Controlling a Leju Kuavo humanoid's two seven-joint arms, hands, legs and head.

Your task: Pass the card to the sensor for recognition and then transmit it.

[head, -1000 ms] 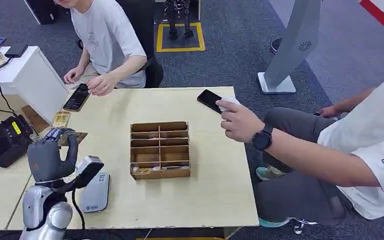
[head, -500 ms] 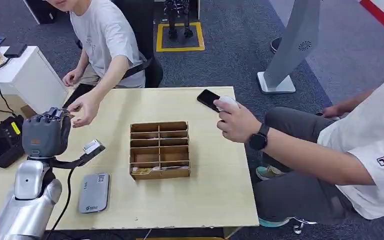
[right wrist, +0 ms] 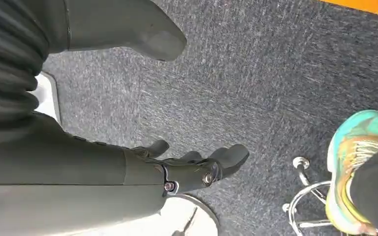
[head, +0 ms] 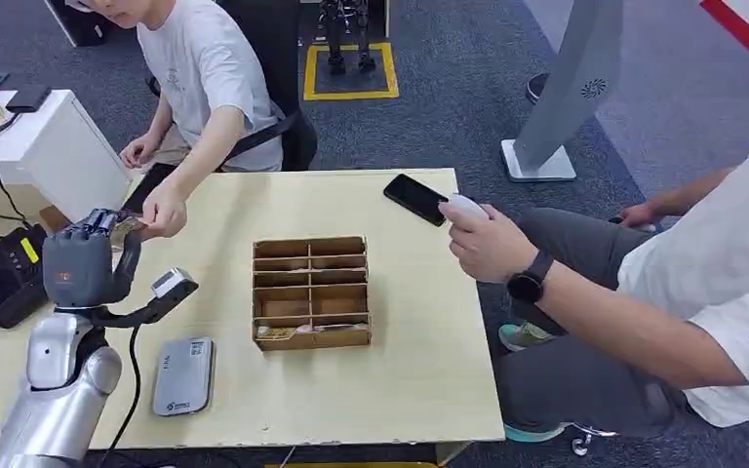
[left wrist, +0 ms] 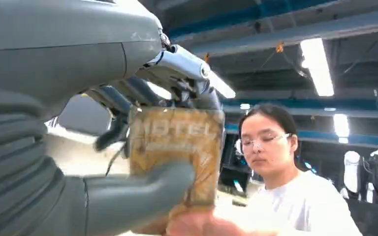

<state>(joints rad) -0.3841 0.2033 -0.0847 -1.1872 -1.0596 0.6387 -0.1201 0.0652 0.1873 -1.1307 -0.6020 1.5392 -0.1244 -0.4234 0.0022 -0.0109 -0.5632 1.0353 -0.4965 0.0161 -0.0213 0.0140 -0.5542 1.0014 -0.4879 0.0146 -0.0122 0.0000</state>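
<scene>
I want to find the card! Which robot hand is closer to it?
Left. The left hand grips the card itself, raised beside a person's hand. The right hand hangs open over the carpet.

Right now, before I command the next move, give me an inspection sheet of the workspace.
Surface: pale wooden table, flat, mostly bare.
Job's things: card pinched by the left robot hand; a person's hand touches it. Grey sensor lies flat near the table's front edge.
Clutter: cardboard divider box mid-table; black phone at the far edge; black device on the side table.
Robot hands: left raised, holding the card; right robot hand hangs empty over carpet.
Cables: black cable hangs from the left wrist.
Surroundings: two seated people; grey carpet.
</scene>
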